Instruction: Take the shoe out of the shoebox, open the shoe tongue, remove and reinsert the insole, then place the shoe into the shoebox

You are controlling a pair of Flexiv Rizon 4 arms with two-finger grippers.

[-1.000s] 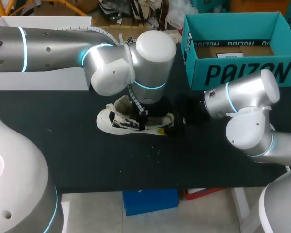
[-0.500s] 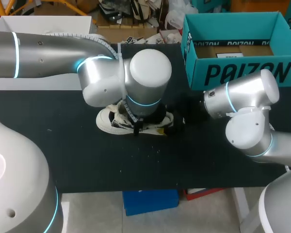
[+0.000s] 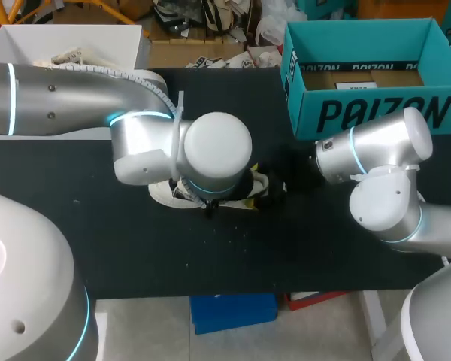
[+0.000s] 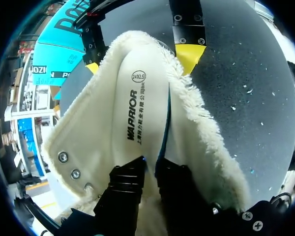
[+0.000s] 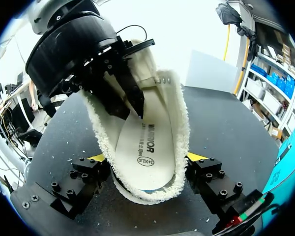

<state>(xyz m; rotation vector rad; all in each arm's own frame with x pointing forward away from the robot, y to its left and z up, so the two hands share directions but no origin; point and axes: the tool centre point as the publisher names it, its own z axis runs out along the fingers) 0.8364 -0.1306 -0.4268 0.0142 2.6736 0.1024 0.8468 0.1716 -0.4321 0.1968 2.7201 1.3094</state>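
Shoe (image 3: 162, 194) lies on its sole mid-table (image 3: 98, 241), mostly hidden beneath my left arm (image 3: 60, 98) in the head view. Left gripper (image 4: 150, 164) is down inside it, fingers pinched together on the edge of the insole (image 4: 137, 103). Danger here, I'd say: that's a thin bite, and the fleece lining (image 4: 201, 132) drags, so the insole could slip free or fold. Right gripper (image 5: 146, 158) clamps the heel from both sides; if that hold is soft, a pull could lift or swing the whole shoe. Containers now: white bin (image 3: 98, 31) at far left holds pale items I can't identify. Teal shoebox (image 3: 368, 113) at far right stands open, no shoe in it, just brown card and a white slip.
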